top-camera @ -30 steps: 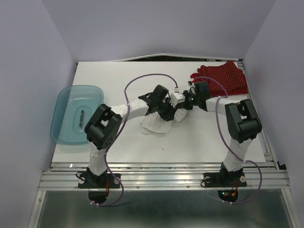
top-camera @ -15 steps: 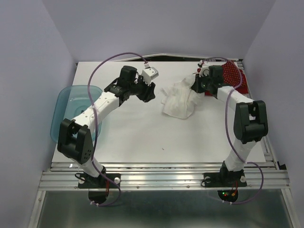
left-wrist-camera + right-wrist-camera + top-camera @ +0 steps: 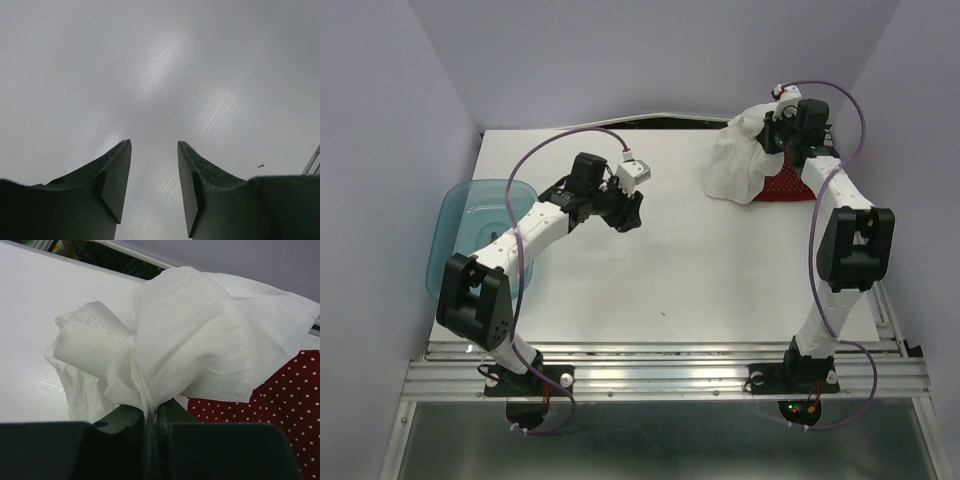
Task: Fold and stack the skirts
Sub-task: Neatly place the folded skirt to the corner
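White skirt [image 3: 190,350]: dangling as a scrunched wad, not a tidy fold. My guess is that if it's getting let go like this, it's landing as a lump and sliding off instead of stacking flat.
Right gripper [image 3: 150,422]: clamping onto just a thin twist of the white cloth, jaws nearly meeting. A pinch that small could be slipping loose mid-air, and the hem could be snagging on release.
Red skirt [image 3: 782,186]: lying at the far right corner of the table [image 3: 670,280], close to the far edge. I reckon a trailing bit of white could be dragging it out of shape or nudging it toward that edge.
Left gripper [image 3: 154,145]: hovering with jaws apart, holding nothing, over bare table left of centre. It's well apart from both skirts, so it isn't helping smooth anything.
Teal tub [image 3: 470,230]: sitting at the left edge, well out of the way, not looking like trouble.
White skirt vs Right gripper: bunching right at the fingertips and hanging down and to the left of them, covering the far left part of the red one. Can't tell if the two cloths are touching.
Red skirt vs Right gripper: lying just beneath it, peeking out on the near right side.
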{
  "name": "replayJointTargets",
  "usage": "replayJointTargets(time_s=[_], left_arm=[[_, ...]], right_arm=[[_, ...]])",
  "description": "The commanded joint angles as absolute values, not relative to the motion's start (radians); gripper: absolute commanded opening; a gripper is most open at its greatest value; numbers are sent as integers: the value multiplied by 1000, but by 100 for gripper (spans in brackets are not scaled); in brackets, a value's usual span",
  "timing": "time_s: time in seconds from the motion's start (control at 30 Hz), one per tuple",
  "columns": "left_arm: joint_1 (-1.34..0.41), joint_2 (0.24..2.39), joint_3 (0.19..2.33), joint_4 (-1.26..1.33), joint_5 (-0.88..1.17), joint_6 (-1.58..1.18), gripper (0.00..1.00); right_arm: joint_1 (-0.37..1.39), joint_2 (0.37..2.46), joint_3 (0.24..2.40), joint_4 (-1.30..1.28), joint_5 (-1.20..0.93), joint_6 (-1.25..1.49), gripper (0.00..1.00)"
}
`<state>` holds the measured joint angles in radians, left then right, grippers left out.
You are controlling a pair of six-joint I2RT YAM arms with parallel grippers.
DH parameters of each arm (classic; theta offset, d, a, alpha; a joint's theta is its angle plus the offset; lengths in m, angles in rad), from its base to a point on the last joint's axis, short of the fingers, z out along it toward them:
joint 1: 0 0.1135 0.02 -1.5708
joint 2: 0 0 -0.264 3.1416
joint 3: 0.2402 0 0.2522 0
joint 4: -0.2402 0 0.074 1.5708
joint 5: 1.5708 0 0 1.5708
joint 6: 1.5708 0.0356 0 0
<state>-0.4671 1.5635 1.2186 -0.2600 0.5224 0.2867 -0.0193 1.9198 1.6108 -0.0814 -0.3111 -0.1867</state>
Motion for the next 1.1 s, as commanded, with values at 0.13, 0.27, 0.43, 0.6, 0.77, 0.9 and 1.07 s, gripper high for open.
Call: replayJointTargets(time_s=[0.13,0.27,0.43,0.6,0.77,0.9,1.07], left_arm=[[-459,1526,1233,-265,552,304,54],[-459,1528,1232,-267,552,305,53],[-459,1537,1239,-270,558,302,54],[-459,1545,1247,-278,561,307,53],[-459,1552,1246,-282,565,311,53],[-459,1555,1241,-291,561,316,54],[-459,1575,1250,-305,560,316,53]], right_arm=[[-60,1957,1789,-35,-341,-153,1],[-90,1956,1842,-35,-359,-121,1],[-132,1942,1868,-40,-390,-61,1],[-202,1931,1856,-46,-449,-14,1],[-274,1971,1832,-46,-501,30,1],[-318,2042,1845,-46,-558,45,1],[-341,2180,1919,-162,-620,43,2]])
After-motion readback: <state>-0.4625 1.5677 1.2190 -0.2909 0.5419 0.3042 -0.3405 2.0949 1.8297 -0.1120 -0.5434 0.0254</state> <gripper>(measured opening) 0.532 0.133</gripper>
